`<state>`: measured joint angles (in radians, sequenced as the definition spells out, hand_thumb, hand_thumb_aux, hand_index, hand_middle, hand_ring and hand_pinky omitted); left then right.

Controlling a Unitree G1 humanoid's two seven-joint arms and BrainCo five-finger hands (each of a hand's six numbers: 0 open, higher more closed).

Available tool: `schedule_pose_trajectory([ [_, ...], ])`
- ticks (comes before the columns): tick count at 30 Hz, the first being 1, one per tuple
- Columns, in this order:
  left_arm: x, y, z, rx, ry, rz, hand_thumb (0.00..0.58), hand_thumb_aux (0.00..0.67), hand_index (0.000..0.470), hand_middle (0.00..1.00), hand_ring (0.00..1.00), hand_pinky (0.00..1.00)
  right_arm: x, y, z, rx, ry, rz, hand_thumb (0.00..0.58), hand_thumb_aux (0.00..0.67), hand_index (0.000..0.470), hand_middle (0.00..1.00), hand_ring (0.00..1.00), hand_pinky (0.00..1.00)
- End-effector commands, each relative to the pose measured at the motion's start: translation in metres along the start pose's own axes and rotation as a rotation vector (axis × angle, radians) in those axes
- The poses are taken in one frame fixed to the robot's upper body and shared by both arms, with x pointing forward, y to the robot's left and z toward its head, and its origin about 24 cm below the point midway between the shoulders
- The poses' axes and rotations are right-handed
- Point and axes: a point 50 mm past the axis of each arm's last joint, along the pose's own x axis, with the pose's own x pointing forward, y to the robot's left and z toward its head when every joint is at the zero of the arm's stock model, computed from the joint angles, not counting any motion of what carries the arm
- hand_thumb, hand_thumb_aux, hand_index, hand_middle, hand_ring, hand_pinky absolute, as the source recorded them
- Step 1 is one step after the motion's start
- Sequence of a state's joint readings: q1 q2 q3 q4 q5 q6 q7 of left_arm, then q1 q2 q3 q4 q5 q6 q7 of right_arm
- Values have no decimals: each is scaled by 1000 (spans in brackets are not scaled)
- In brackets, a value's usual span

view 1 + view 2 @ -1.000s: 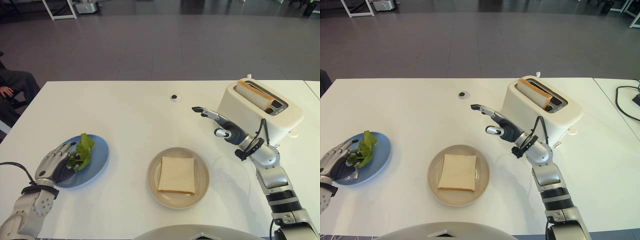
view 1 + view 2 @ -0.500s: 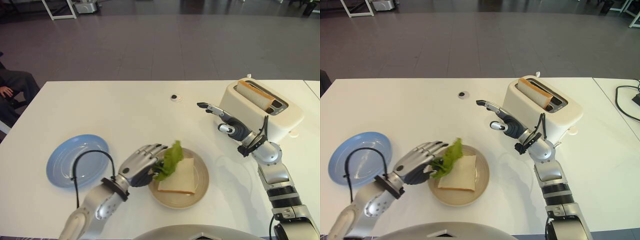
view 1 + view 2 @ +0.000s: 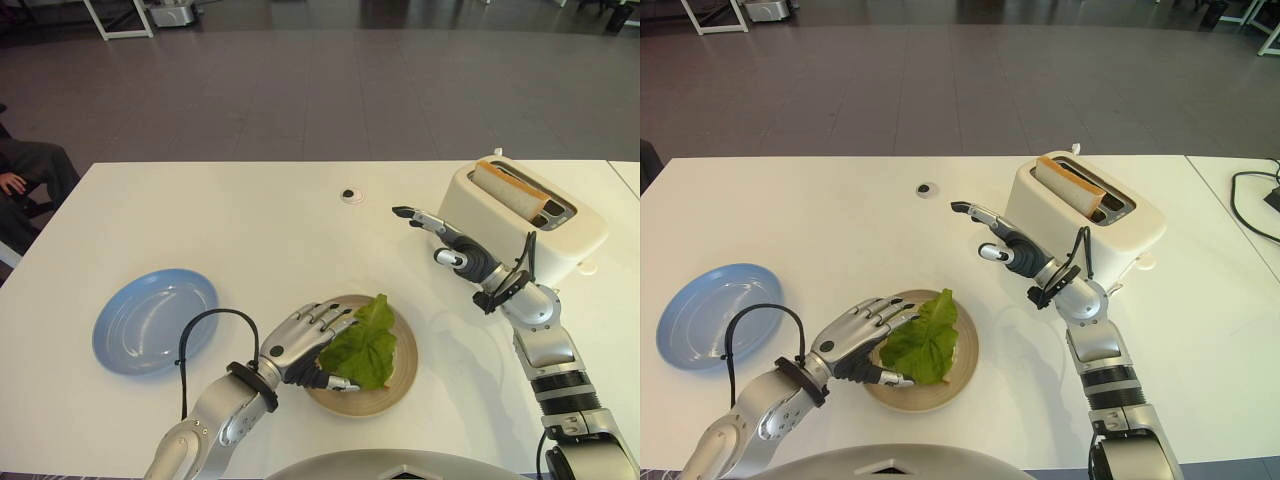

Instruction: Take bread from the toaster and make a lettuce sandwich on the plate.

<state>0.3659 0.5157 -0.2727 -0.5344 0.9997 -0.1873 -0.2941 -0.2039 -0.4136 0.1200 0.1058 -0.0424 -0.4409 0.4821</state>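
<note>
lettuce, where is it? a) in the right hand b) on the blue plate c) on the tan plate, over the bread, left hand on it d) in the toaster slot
C: the lettuce lies on the tan plate, over the bread there, and the left hand holds its near edge.

Left hand (image 3: 300, 345) low and open, right hand (image 3: 452, 250) raised, outstretched
</note>
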Motion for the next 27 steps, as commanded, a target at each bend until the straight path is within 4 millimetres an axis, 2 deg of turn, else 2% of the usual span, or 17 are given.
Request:
schedule_pose_trajectory([
  [1,-4,0,-5,16,27,-18,371,268,188,0,0,0,2,0,0,-10,2,16,0,0,0,0,0,0],
  [2,-3,0,-6,19,28,-19,449,352,247,0,0,0,2,0,0,-10,3,15,0,0,0,0,0,0],
  [4,-4,1,-7,23,29,-20,506,431,302,0,0,0,2,0,0,-11,3,14,0,0,0,0,0,0],
  [6,-5,3,-8,19,29,-2,505,428,300,0,0,0,2,-1,0,-14,0,12,0,0,0,0,0,0],
  [7,-5,7,-8,5,28,24,489,405,284,0,0,0,2,-2,2,-25,-11,8,0,0,0,0,0,0],
  [8,-5,12,-8,-30,17,69,216,139,98,0,0,0,2,-5,6,-41,-35,-1,0,0,0,0,0,0],
  [9,-4,18,-7,-115,-10,138,0,0,0,0,0,0,1,-10,12,-73,-66,-24,0,0,0,0,0,0],
  [12,-2,26,-15,-295,-56,288,0,0,0,0,0,0,-4,-40,33,-307,-118,-117,0,0,0,0,0,0],
  [14,-4,29,-13,-379,-95,336,0,0,0,0,0,0,-12,-71,47,-476,-111,-201,0,0,0,0,0,0],
  [16,-4,30,-12,-463,-134,368,0,0,0,0,0,0,-21,-101,52,-659,-28,-270,0,0,0,0,0,0],
  [17,-4,29,-12,-499,-146,377,0,0,0,0,0,0,-26,-111,48,-745,36,-278,0,0,0,0,0,0],
  [20,-2,23,-17,-664,-177,434,0,0,0,0,0,0,-44,-135,22,-878,270,-280,0,0,0,0,0,0],
  [23,4,14,-24,-824,-197,494,0,0,0,0,0,0,-56,-143,-4,-909,445,-252,5,3,2,0,0,0],
  [24,5,12,-24,-849,-213,497,0,0,0,0,0,0,-58,-144,-10,-901,480,-251,198,126,88,0,0,0],
  [25,7,11,-22,-864,-230,494,0,0,0,0,0,0,-60,-145,-15,-891,509,-249,443,344,241,0,0,0],
  [26,8,9,-21,-869,-243,489,0,0,0,0,0,0,-61,-145,-19,-881,530,-249,489,405,284,0,0,0],
  [27,9,7,-21,-867,-249,480,0,0,0,0,0,0,-62,-145,-23,-868,548,-242,560,547,383,0,0,0],
])
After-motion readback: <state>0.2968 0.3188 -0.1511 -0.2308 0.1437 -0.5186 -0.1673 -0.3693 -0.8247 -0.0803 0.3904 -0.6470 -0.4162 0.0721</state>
